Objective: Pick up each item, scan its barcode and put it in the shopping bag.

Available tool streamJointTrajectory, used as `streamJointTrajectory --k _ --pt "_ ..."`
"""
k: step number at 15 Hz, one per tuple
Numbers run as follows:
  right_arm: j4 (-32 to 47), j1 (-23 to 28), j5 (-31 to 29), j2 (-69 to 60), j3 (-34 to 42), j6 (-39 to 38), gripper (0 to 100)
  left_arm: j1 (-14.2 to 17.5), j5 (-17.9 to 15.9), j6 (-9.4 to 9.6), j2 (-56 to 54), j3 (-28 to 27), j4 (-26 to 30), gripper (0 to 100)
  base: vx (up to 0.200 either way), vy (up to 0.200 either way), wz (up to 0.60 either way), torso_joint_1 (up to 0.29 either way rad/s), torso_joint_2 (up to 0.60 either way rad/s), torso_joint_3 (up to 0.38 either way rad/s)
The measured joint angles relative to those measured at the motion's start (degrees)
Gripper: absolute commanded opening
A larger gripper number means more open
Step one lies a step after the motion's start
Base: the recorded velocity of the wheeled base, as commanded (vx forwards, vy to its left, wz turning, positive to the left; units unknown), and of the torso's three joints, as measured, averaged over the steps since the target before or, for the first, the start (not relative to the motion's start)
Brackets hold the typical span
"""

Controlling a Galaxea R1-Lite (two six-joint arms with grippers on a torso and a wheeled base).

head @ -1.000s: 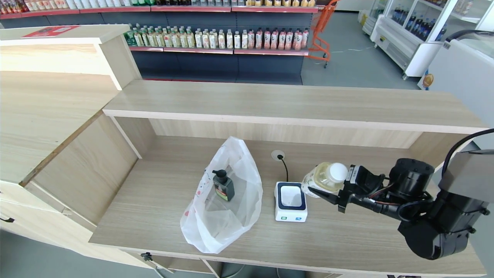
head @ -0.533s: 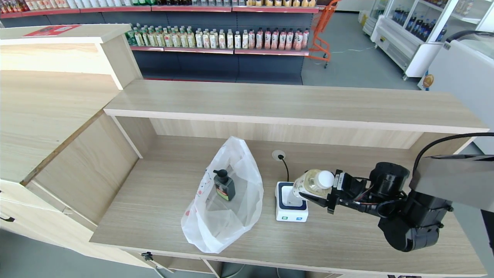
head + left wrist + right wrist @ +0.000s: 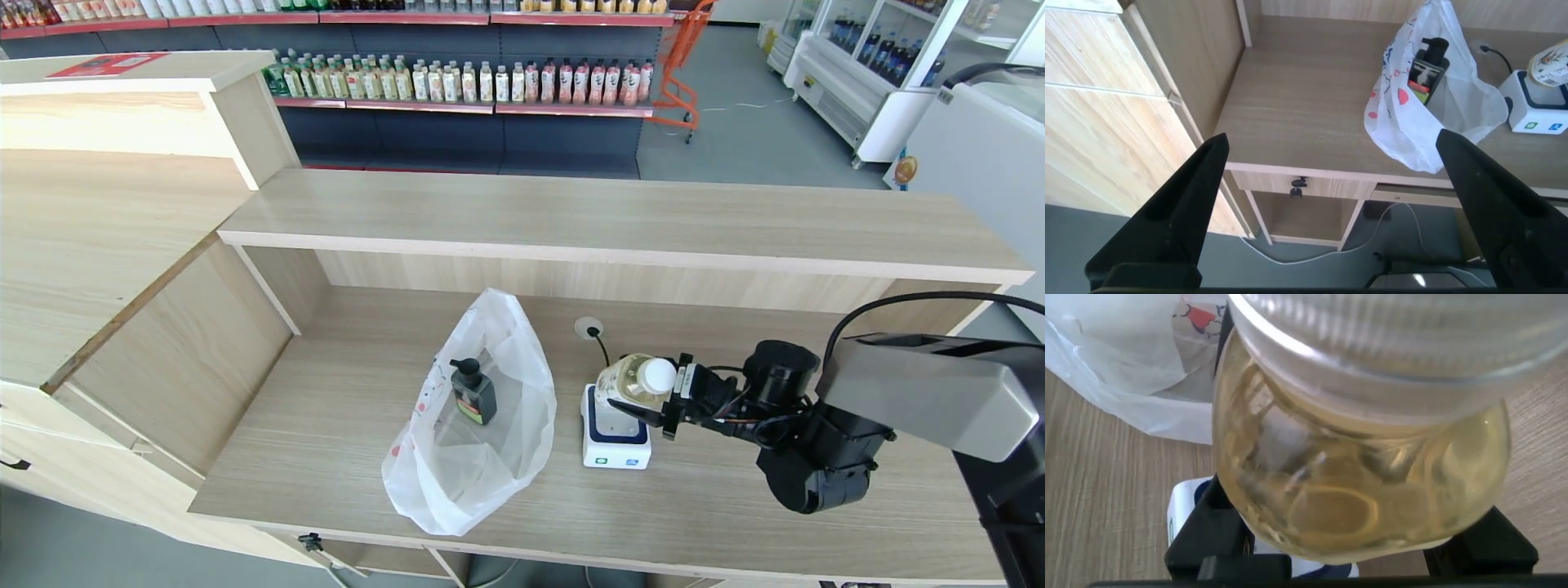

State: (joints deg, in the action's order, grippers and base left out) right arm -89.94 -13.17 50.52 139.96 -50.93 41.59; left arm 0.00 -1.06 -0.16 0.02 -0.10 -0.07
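- While the right wrist view looked down the bottle [image 3: 1360, 482] at yellow liquid, with the scanner [image 3: 1180, 518] beneath, the head view gave its white cap.
- It lay near level over the scanner, base toward the shopping bag [image 3: 522, 400].
- The right hand [image 3: 630, 394] was clamped on it, arm reaching left above the tabletop [image 3: 326, 441].
- The left hand [image 3: 1331, 143], fingers apart, hung off the near edge.

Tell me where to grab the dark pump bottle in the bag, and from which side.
Grip the dark body of the pump bottle, below the pump head, coming from above through the open mouth of the shopping bag. It seems to stand upright, the bag's film wraps its sides, and the spout would likely slip.
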Motion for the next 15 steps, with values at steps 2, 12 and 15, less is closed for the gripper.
streamJointTrajectory --k 2,12,15 --pt "-0.13 -0.33 0.04 1.16 -1.77 0.17 0 0.0 0.0 0.02 0.0 0.0 0.0 100 0.0 0.0 0.0 0.0 0.0 0.0" --pt "-0.2 -0.11 -0.05 2.44 -2.29 2.55 0 0.0 0.02 0.0 0.0 0.0 0.0 100 0.0 0.0 0.0 0.0 0.0 0.0" --pt "-0.09 -0.04 -0.07 2.33 -2.12 2.55 0 0.0 0.02 0.0 0.0 0.0 0.0 100 0.0 0.0 0.0 0.0 0.0 0.0"
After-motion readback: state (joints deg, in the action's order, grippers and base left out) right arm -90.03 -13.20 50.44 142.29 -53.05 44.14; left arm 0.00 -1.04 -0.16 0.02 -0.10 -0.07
